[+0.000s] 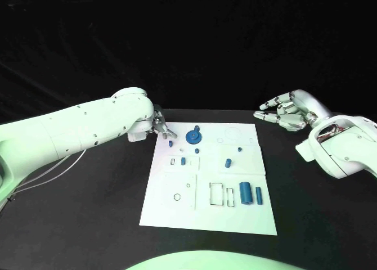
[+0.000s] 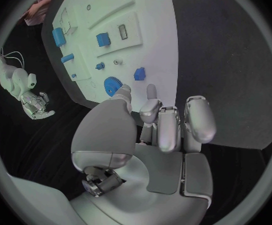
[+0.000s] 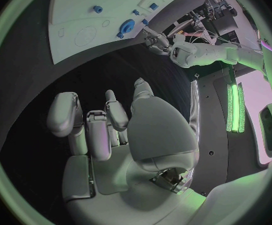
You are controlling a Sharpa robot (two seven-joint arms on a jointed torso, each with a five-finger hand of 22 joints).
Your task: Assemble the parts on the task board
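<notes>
**Left hand at the board's far corner, right hand clear**

Head view: left hand [image 1: 160,126] beside the task board [image 1: 209,216] near the blue gear [image 1: 194,136]; whether it holds anything — cannot tell. Left wrist view: fingers [image 2: 150,101] loosely spread, empty. Right hand [image 1: 287,112] hovers over the bench [image 1: 91,214] — fingers curled apart, empty.

Black table [image 1: 91,214], matte and dark. Carries the white task board [image 1: 180,211] at its middle, lying flat, long side running away from the robot. Bare black surface on both sides of the board and along its near edge. Nothing else discernible lying directly on the tabletop.
</notes>
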